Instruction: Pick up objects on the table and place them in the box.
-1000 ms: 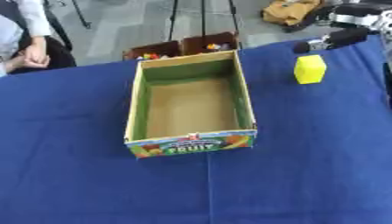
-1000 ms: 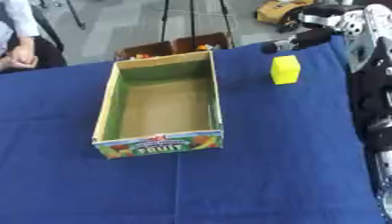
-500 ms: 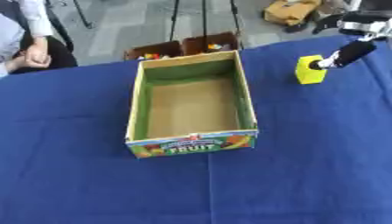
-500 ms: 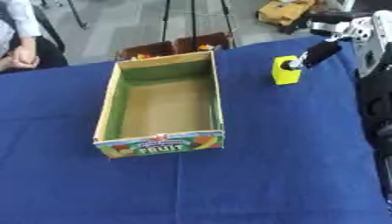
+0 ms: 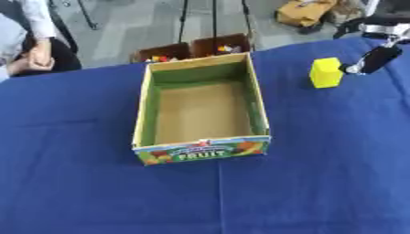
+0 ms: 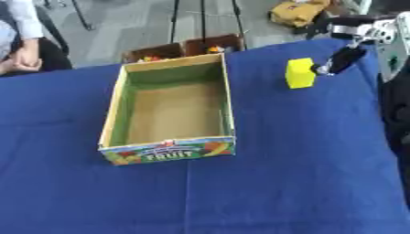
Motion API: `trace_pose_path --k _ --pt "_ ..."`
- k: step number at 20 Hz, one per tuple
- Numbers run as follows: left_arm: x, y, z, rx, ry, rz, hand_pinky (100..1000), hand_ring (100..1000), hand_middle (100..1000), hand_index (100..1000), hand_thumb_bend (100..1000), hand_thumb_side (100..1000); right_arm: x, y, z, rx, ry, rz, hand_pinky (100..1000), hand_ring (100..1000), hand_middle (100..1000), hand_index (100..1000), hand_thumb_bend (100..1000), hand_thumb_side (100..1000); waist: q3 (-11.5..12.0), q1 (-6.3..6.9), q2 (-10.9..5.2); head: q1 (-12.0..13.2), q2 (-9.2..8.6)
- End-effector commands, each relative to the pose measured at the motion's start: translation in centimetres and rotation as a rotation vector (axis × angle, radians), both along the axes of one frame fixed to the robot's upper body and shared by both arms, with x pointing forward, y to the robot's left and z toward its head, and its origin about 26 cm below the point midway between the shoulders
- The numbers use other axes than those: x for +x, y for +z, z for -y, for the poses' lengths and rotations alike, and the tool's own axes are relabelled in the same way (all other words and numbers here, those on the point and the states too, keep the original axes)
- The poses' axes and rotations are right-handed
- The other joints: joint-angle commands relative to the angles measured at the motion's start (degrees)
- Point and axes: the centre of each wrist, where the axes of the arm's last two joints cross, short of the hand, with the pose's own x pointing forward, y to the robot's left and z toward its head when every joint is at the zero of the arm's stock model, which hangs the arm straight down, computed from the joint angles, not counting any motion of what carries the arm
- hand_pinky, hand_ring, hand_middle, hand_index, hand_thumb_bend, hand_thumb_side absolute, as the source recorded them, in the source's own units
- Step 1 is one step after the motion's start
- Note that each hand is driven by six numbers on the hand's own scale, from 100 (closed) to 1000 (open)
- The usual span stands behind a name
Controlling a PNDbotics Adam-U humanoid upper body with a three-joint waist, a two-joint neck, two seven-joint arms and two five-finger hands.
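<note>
Right hand (image 5: 374, 58) is seen at the far right, finger state cannot be told, just right of the yellow block (image 5: 325, 72). Blue table (image 5: 320, 173) is covered by cloth; open fruit box (image 5: 200, 109) is placed centre-left, well apart from the block.

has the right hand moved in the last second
Yes. The right hand has come down from beyond the table's far edge to the right side of the yellow block.

right hand (image 6: 340, 61): black fingers, pale segment behind the tip | wrist: silver-white joint block | arm: black casing along frame's right edge
</note>
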Motion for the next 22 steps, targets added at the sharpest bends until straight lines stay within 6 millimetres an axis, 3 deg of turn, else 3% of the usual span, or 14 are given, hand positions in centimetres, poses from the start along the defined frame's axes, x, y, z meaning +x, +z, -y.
trace_pose_path --k 1,2,5,22 --pt "-0.19 0.73 -0.01 0.007 0.000 0.024 813 886 847 984 100 980 -0.68 1.30 1.08 -0.139 0.060 -0.143 920 1000 1000 1000 508 133 -0.1 0.04 -0.34 0.2 -0.55" --pt "-0.18 0.73 -0.01 0.007 0.001 0.023 813 886 846 984 100 977 -0.65 1.21 1.15 -0.145 0.055 -0.161 921 1000 1000 1000 534 100 -0.1 0.03 -0.32 0.2 -0.55" --pt "-0.16 0.77 0.04 0.007 0.000 0.023 813 886 846 984 100 974 -0.65 1.18 1.23 -0.160 0.048 -0.184 919 1000 1000 1000 517 176 -0.1 0.01 -0.20 0.3 -0.65" --pt "-0.14 0.64 0.41 0.005 -0.001 0.019 812 883 840 981 100 970 -0.38 0.93 0.64 -0.153 0.080 -0.090 887 1000 990 1000 478 195 0.6 0.66 1.63 -0.5 -1.55"
